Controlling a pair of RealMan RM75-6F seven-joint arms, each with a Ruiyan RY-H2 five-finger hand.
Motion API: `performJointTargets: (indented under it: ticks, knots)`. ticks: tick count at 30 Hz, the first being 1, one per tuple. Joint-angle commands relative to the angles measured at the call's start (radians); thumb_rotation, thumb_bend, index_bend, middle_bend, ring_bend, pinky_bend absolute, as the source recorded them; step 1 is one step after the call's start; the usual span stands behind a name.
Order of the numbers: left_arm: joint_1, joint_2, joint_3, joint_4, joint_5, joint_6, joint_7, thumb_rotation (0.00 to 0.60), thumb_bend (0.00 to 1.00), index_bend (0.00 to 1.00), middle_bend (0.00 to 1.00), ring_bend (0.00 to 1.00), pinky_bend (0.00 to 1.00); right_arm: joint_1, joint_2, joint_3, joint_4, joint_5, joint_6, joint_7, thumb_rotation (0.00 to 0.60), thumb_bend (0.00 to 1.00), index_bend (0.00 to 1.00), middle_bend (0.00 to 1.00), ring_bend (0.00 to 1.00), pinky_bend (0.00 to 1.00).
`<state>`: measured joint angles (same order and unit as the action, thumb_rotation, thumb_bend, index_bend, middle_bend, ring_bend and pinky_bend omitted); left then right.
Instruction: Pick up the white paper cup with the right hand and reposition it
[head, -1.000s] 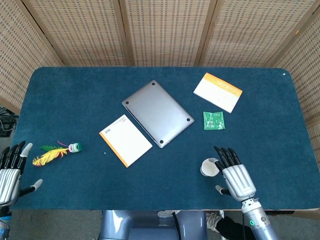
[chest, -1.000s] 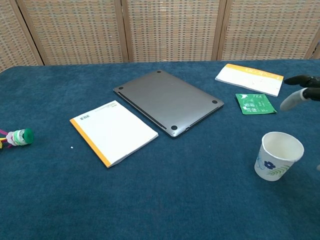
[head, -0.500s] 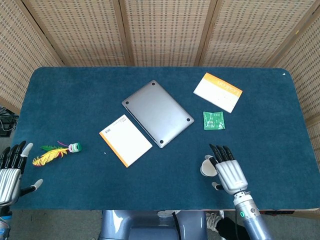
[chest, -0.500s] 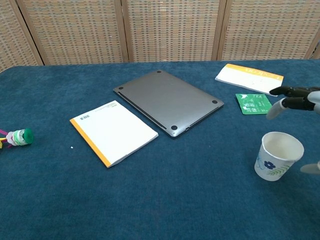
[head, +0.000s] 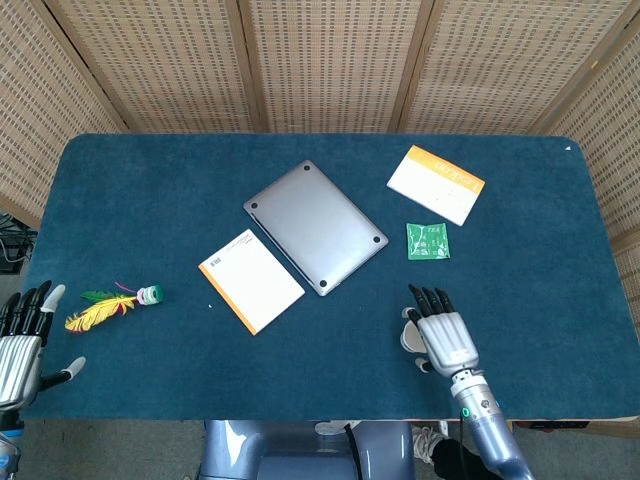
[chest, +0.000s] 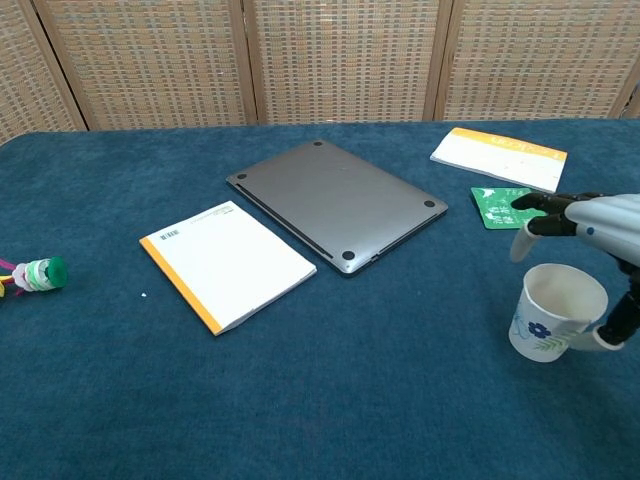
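The white paper cup (chest: 555, 312) with a blue flower print stands upright near the table's front right. In the head view about half of the cup (head: 407, 338) shows at the left of my right hand (head: 439, 337). The right hand (chest: 592, 218) hovers over the cup's far right side with its fingers stretched out above the rim. Its thumb (chest: 607, 335) is low beside the cup's right wall, and no grip shows. My left hand (head: 20, 343) is open at the table's front left edge, holding nothing.
A closed grey laptop (head: 315, 226) lies mid-table, with a white orange-edged notebook (head: 251, 280) to its front left. A green tea packet (chest: 510, 207) and an orange-topped booklet (chest: 498, 156) lie beyond the cup. A feather toy (head: 110, 304) lies near the left hand.
My right hand has slid left from beside the cup to over it, covering part of it in the head view. The thumb has come in beside the cup. The left hand is still.
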<state>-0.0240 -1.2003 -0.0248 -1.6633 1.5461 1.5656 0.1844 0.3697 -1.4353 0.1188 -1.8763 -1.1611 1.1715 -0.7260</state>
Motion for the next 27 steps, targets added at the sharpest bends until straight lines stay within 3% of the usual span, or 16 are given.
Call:
performJointTargets:
  ticks: [1,8,13,19,24,27]
  knots:
    - [0.000,0.000,0.001,0.000,0.002,0.001,0.001,0.600,0.12,0.00,0.00,0.00,0.00,0.009,-0.012,0.002,0.013,0.006,0.005,-0.005,0.600,0.25,0.33,0.00,0.00,0.00]
    - [0.001,0.002,0.000,0.000,0.000,0.003,-0.007,0.600,0.12,0.00,0.00,0.00,0.00,0.031,-0.033,0.002,0.051,0.054,0.007,-0.016,0.600,0.25,0.37,0.00,0.00,0.00]
    - [-0.002,0.000,0.001,0.002,0.001,-0.002,-0.003,0.600,0.12,0.00,0.00,0.00,0.00,0.036,-0.041,-0.005,0.067,0.046,0.021,-0.002,0.600,0.26,0.45,0.05,0.00,0.00]
    - [-0.001,-0.002,0.002,0.002,0.002,-0.001,0.002,0.600,0.12,0.00,0.00,0.00,0.00,0.041,-0.044,-0.009,0.056,0.026,0.031,0.036,0.600,0.26,0.49,0.08,0.00,0.00]
    - [-0.002,-0.002,0.002,0.001,0.002,-0.001,0.003,0.600,0.12,0.00,0.00,0.00,0.00,0.056,-0.027,0.019,0.014,0.037,-0.001,0.132,0.600,0.27,0.49,0.08,0.00,0.00]
    - [-0.003,-0.004,0.002,0.004,0.000,-0.004,0.006,0.600,0.12,0.00,0.00,0.00,0.00,0.072,-0.028,0.062,0.001,0.042,-0.021,0.232,0.600,0.27,0.50,0.08,0.00,0.00]
